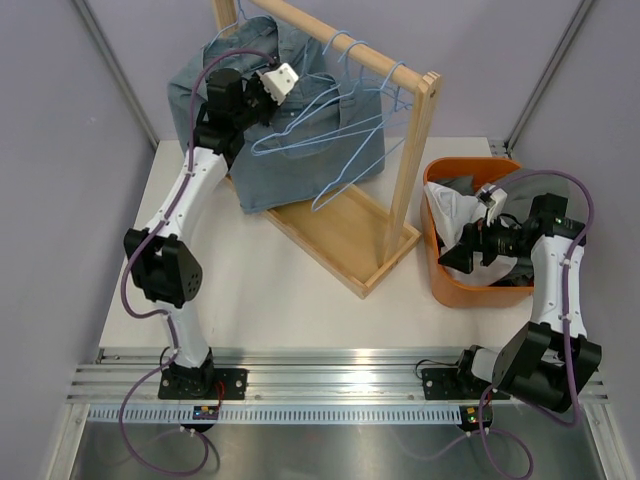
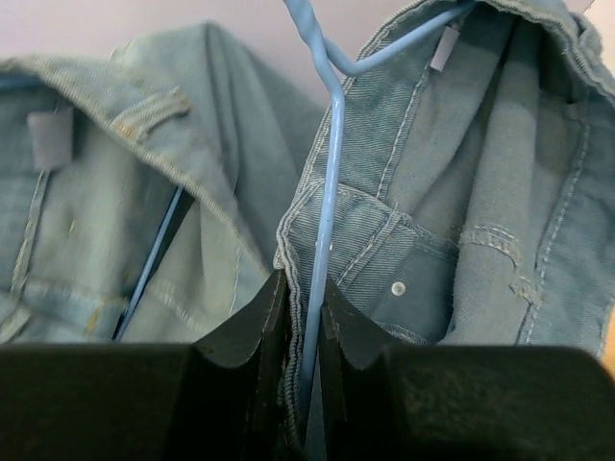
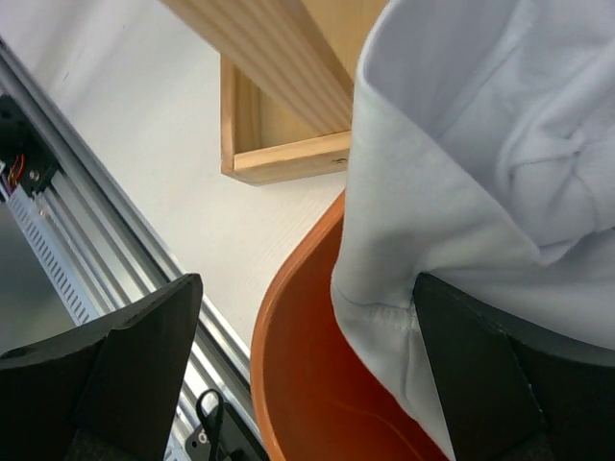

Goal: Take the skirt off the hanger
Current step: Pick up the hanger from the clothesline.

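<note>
Left jaws pinch blue hanger (image 2: 327,211) wire and denim skirt (image 2: 480,192) waistband.
Spare hangers (image 1: 340,105) crowd alongside; my right jaws gape over an orange basket (image 3: 298,375) of white cloth (image 3: 480,144).

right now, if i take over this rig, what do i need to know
Left gripper: shut on the wire of the blue hanger, with denim pressed against the jaws.
Right gripper: open, holding nothing, above the rim of the orange bin and the white cloth in it.
Denim skirt: on the hanger at the wooden rack.
Done: hanger gripped.
Left: get the skirt off the hanger.
</note>
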Robot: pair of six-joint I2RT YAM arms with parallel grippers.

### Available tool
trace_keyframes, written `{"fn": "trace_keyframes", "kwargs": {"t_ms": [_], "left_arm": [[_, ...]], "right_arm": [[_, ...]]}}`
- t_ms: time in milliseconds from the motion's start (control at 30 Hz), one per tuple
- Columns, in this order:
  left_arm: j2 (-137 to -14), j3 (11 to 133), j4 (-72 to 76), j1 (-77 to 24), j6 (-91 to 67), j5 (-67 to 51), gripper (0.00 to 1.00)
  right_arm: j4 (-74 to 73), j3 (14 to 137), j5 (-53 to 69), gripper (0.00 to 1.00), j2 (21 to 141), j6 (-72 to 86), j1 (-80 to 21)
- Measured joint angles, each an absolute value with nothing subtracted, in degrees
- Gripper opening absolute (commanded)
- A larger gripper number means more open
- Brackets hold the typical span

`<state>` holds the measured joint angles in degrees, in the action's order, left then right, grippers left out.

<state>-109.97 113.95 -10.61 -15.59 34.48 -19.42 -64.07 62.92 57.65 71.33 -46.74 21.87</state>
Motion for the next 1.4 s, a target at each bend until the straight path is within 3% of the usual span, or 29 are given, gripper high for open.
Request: {"fn": "trace_keyframes", "kwargs": {"t_ms": [467,1000,1400], "left_arm": [[-85.0,80.7,-3.0,-13.8,28.7,-12.5,0.00],[-61.9,61.3,-12.6,-12.3,19.4,-2.7,0.00],[-40.0,51.4,-27.9,-12.3,3.0,-1.4,0.00]], "right_arm": [[-75.4,65.7,63.4,0.99,69.9,-65.2,20.1],[-76.5,65.6,64.3,0.99,61.9,-67.7,6.2],[-71.5,65.7,56.1,0.99,60.0,-61.7,-16.3]]}}
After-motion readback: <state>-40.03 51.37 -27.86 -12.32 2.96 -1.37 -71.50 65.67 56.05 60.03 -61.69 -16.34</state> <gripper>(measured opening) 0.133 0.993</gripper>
